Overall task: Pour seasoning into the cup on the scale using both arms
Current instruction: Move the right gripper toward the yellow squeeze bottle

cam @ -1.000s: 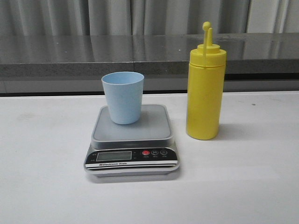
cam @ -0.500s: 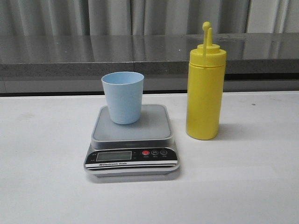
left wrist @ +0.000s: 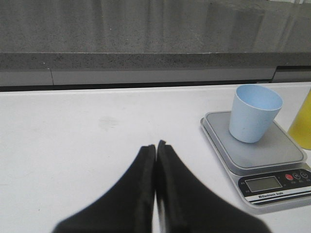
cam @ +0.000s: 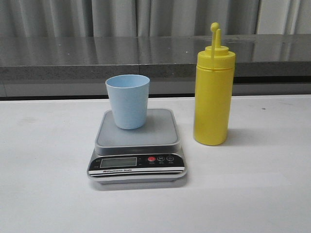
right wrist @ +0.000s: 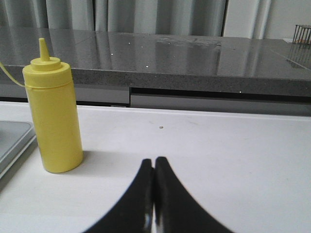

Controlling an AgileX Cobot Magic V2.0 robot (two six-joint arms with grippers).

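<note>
White table [cam: 43, 194] in front, dark grey stone ledge [cam: 73, 58] behind it, grey curtains [cam: 58, 17] at the back. Left gripper [left wrist: 155, 144] high over the bare table, fingers pressed together and holding nothing, with the scale [left wrist: 272, 155] and the light blue cup [left wrist: 254, 119] upright on its platform well ahead of the tips and off to one side. Right gripper [right wrist: 154, 161] also closed tight and empty, touching nothing, with the yellow seasoning bottle [right wrist: 52, 116] upright on the table ahead of the tips, just beside the scale's edge, nozzle uncovered.
</note>
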